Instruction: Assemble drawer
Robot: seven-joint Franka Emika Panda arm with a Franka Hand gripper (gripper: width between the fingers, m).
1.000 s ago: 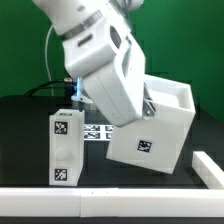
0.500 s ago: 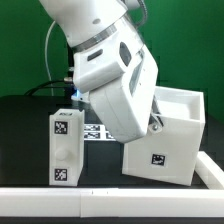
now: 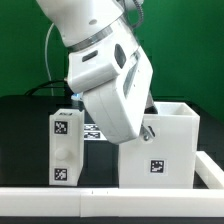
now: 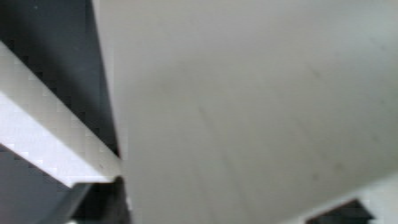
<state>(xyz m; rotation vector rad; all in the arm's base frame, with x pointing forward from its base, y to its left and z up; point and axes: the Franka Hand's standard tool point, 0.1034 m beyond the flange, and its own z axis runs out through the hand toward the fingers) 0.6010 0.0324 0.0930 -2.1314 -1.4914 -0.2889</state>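
The drawer's large white box casing (image 3: pixel 162 152) stands level on the black table at the exterior view's right, open side up, with a tag on its front face. My gripper (image 3: pixel 148 131) reaches down onto the casing's near left wall and is part open on it. A smaller white tray (image 3: pixel 65 150) with two tags stands on end at the exterior view's left, apart from the casing. In the wrist view the casing's white wall (image 4: pixel 249 110) fills most of the picture and the fingertips are hardly visible.
The marker board (image 3: pixel 97 131) lies on the table behind, between the tray and the casing. A white rail (image 3: pixel 100 205) runs along the table's front, and another (image 3: pixel 212 170) along the right side. My arm's bulk hangs over the middle.
The casing was tilted and held up; it has swung down and to the exterior view's right and now sits level on the table. My gripper moved with it.
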